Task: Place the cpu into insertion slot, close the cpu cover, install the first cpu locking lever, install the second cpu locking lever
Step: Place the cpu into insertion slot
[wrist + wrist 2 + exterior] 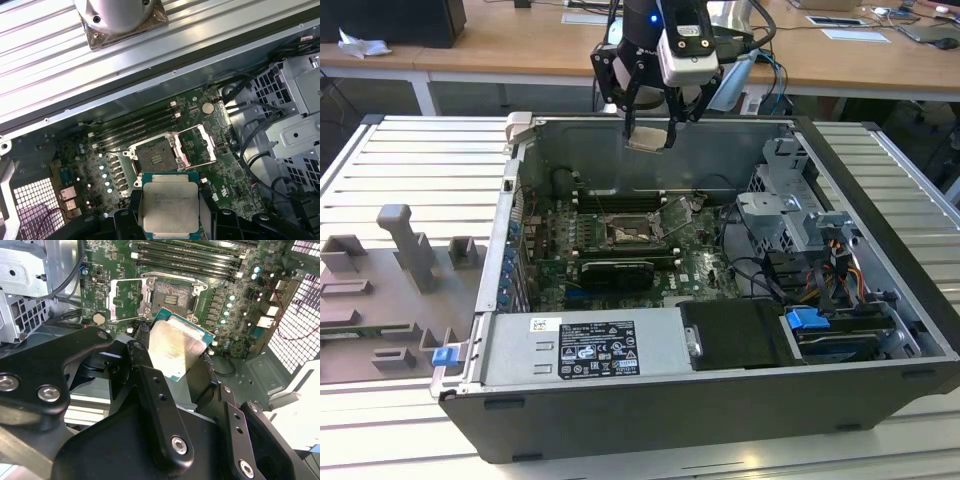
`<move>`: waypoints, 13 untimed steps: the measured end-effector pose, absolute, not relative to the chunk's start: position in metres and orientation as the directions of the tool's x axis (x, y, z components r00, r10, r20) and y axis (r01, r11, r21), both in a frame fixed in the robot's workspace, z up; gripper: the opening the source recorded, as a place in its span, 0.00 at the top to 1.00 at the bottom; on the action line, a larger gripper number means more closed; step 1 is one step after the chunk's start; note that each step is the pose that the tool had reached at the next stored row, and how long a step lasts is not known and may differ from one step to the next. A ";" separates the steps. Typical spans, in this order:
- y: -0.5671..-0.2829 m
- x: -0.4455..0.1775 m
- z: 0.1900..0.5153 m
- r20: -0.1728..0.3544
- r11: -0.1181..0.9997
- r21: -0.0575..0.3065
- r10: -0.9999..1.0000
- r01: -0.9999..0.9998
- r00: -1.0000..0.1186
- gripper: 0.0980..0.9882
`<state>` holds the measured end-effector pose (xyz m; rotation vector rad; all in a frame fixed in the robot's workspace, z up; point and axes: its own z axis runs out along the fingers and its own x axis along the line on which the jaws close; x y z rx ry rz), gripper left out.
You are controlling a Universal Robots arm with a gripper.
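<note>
Tool: the gripper (650,132) has its fingers pressed on two opposite edges of the cpu (645,138) and pinches it between them.
Cpu position: it hangs high above the insertion slot (632,232), about level with the upper rim of the computer case (880,200), and touches nothing but the fingers.
Cpu attitude: in the first wrist view the metal face of the cpu (170,205) is turned to the camera. An edge grip leaves the underside free, which I judge is the reason for it.
Insertion slot: in the first wrist view the slot (155,157) is bare and its dark centre is uncovered.
Cpu cover: the cpu cover (210,143) stands swung open just beside the slot, on the side away from the row of white-topped parts, so nothing blocks the way down.
Memory slots: the long memory slots (135,127) lie near the insertion slot, toward the case wall.
Task state: the chip is not yet seated and the cover is not yet closed.
</note>
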<state>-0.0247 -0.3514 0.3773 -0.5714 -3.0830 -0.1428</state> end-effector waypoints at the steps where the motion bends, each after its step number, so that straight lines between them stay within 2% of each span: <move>1: -0.351 -0.025 0.377 0.019 0.929 0.089 0.359 0.359 -0.933 0.51; 13: -0.351 -0.025 0.377 0.019 0.922 0.089 0.376 0.376 -0.926 0.51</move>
